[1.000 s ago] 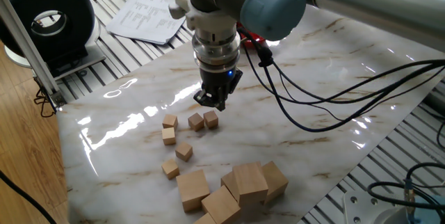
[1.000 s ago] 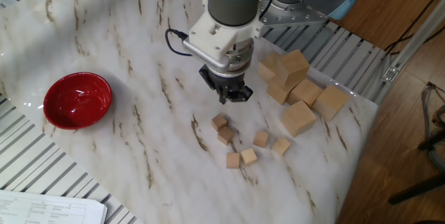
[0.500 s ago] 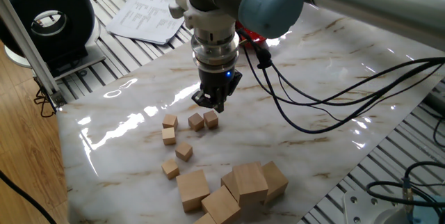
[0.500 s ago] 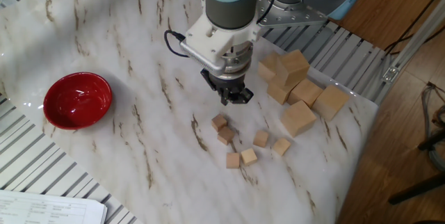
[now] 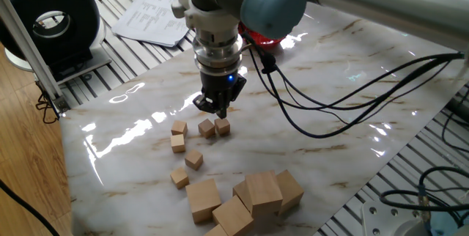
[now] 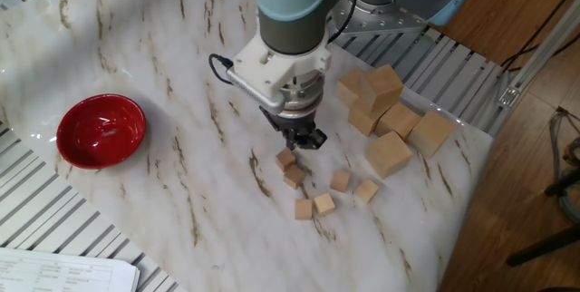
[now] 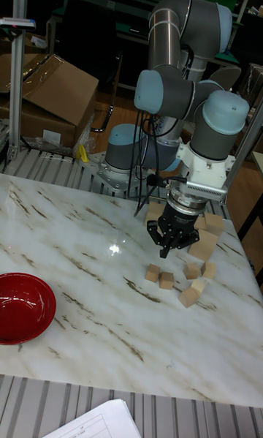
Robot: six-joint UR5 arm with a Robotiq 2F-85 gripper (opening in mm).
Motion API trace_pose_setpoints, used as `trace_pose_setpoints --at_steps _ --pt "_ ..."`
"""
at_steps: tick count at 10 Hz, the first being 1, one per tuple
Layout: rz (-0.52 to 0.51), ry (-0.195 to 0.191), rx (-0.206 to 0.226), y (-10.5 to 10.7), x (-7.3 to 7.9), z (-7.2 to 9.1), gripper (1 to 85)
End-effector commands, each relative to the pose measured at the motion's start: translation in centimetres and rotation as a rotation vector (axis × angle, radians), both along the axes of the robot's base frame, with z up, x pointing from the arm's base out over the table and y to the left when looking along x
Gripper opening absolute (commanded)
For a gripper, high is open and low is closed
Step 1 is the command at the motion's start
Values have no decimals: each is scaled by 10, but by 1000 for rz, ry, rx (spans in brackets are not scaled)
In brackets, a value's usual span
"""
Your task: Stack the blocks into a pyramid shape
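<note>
Bright, even overhead light fills both fixed views, with white glare streaks on the glossy marble counter [image 5: 344, 119] just left of and below the gripper [image 5: 212, 107], and a small glint beside it in the tall fixed view. Shadows under the gripper are soft and short. The tall view is dimmer, its background dark, and slightly grainy; the edges stay sharp

A red bowl [image 6: 101, 130] sits on the marble tabletop [image 6: 163, 47] at the left of the other fixed view. Larger wooden cubes [image 5: 249, 196] cluster at the lower middle of one fixed view, with papers [image 5: 154, 12] at upper left.
</note>
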State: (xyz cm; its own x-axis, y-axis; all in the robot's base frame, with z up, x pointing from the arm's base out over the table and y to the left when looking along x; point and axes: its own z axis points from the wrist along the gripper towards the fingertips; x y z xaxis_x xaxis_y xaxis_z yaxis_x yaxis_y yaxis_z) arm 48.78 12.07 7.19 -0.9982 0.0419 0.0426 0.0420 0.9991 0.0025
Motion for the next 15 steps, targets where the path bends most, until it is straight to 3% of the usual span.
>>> trace_pose_setpoints --at_steps 1,3,5,8,10,13,15 --pt "-13 -4 5 -4 12 -3 10" --pt "-36 -7 6 -5 22 -11 10" --pt "-93 -9 41 3 29 -18 10" --pt "-153 22 41 -2 23 -24 10" --pt "-169 47 72 5 18 -23 20" --pt "-151 23 75 5 24 -24 163" --pt "-109 64 59 1 13 -23 270"
